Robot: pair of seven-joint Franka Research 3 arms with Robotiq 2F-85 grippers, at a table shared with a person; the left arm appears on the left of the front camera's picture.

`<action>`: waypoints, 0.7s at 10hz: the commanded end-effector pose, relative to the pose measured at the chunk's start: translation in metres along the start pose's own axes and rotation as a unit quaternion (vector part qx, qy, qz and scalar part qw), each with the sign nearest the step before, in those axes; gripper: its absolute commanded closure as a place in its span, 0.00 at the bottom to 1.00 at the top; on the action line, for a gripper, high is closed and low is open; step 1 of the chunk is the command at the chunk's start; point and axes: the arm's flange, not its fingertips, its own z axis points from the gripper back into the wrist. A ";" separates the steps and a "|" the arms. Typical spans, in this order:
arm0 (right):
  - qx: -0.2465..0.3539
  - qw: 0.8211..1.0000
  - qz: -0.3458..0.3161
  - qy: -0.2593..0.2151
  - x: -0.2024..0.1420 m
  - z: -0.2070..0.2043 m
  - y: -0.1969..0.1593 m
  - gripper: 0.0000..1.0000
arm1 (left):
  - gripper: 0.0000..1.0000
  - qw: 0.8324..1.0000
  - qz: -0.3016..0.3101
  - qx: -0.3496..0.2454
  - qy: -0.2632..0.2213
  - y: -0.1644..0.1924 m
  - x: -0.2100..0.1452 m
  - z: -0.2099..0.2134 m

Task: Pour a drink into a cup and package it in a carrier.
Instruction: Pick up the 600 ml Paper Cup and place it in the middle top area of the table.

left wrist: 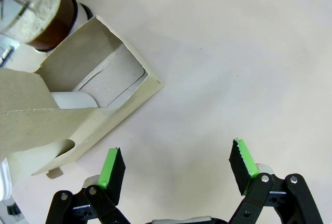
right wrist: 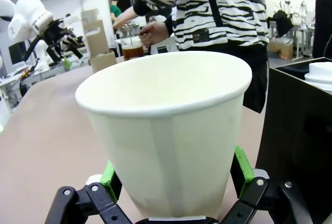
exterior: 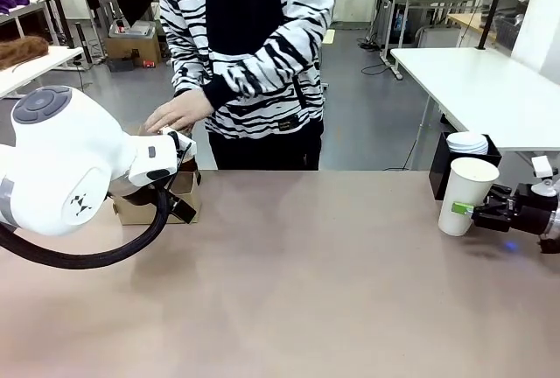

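Got the cup (exterior: pixel 470 187) pinched upright in the right gripper (exterior: pixel 468 212), far right of the table. Drink (right wrist: pixel 133 52) way off left in the carafe (right wrist: pixel 130 35), beside the carrier (left wrist: pixel 78 94), probably held by the person's hand (right wrist: pixel 154 32). Left gripper (left wrist: pixel 176 169) spread wide, empty, much nearer.

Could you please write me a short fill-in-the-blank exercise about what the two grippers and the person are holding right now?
1. The right gripper is shut on a white paper ____.
2. The left gripper, beside the carrier, has its jaws ____, with nothing between them.
3. The carafe containing the drink is held by the ____.
Missing words: cup; open; person.
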 end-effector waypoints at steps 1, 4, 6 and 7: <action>-0.013 1.000 -0.004 -0.003 0.003 -0.007 -0.006 0.00 | 0.00 1.000 0.000 -0.001 -0.001 0.000 0.000 0.000; -0.016 1.000 -0.005 -0.008 0.003 -0.011 -0.002 0.19 | 0.00 1.000 0.000 -0.001 -0.001 0.000 0.000 0.000; -0.005 1.000 -0.026 0.006 0.006 -0.003 -0.002 0.19 | 0.00 1.000 0.000 -0.001 -0.001 0.000 0.000 0.000; -0.002 1.000 0.000 -0.003 0.000 -0.004 -0.002 0.19 | 0.00 1.000 0.000 -0.001 -0.001 0.000 0.000 0.000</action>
